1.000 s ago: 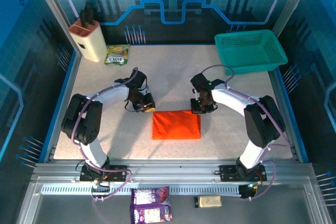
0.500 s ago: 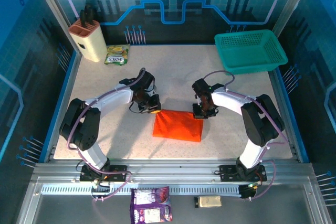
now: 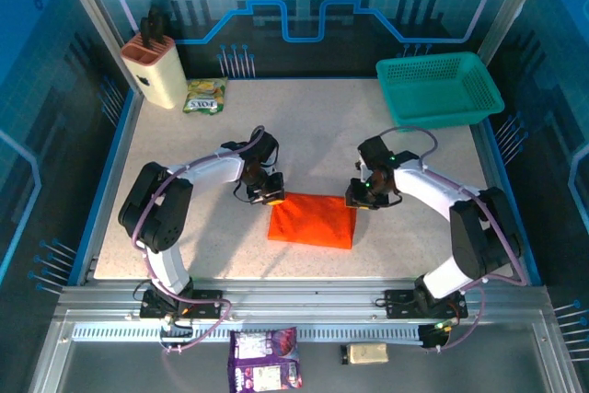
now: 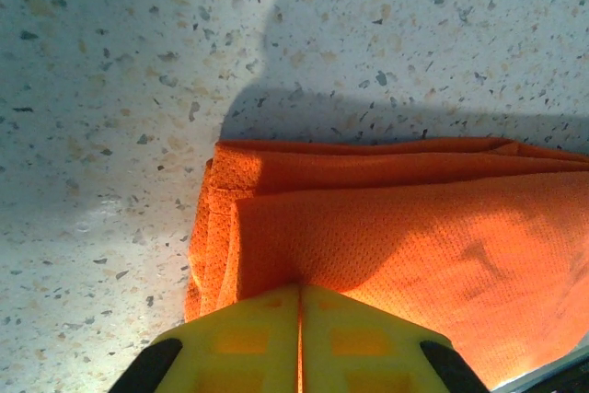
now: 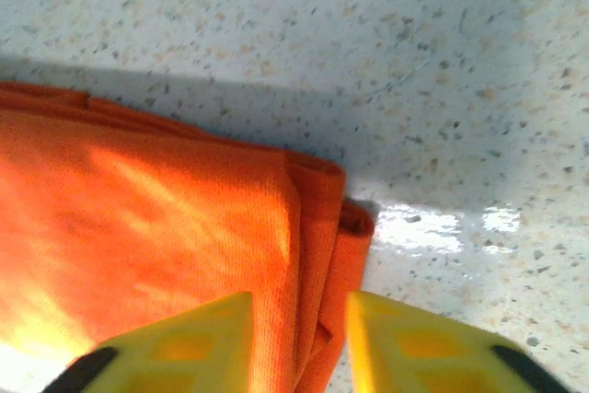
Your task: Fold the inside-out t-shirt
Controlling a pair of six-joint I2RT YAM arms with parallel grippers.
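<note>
Where the t-shirt (image 3: 312, 220) lies: folded, mid-surface (image 3: 184, 140), nearer the near edge, between my hands.
Left hand (image 4: 299, 290): pressed together, pinching its far-left corner.
Right hand (image 5: 299, 297): spread, straddling its far-right corner.

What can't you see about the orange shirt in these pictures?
1. Left wrist view: the shut left gripper covers part of the t-shirt, so whether it pinches cloth is hidden.
2. Right wrist view: the right gripper and the bottom edge cut off the shirt's near part.
3. Top view: sleeves and collar are hidden inside the folds.

Orange t-shirt (image 3: 311, 220), teal basket (image 3: 429, 62), speckled table (image 3: 322, 135)
</note>
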